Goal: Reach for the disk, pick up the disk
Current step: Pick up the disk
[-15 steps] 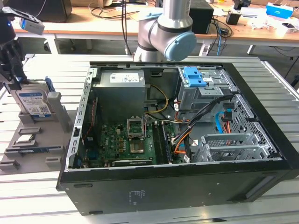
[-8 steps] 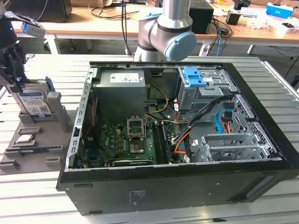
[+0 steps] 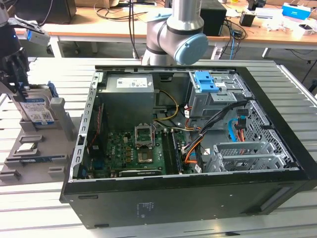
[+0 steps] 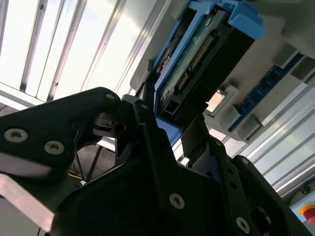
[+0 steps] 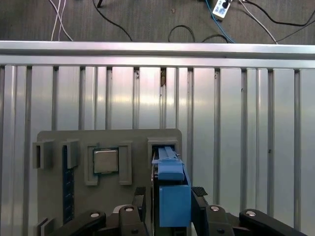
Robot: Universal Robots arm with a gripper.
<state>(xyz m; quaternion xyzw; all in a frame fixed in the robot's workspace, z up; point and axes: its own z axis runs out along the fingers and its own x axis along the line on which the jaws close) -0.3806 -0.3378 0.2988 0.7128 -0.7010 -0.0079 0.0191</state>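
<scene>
Exterior view: disk w/ label; first wrist view: pincer straddles it.

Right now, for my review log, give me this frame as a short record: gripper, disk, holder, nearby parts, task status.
gripper: down at the disk, at the exterior view's left
disk: on edge in a slot of the grey fixture, blue rails along its edges
grey fixture: lies on the slatted metal table, beside the open computer case
processor chip: in a recess next to the disk's slot
status: disk seated in its slot, not lifted; grip cannot be confirmed
</scene>
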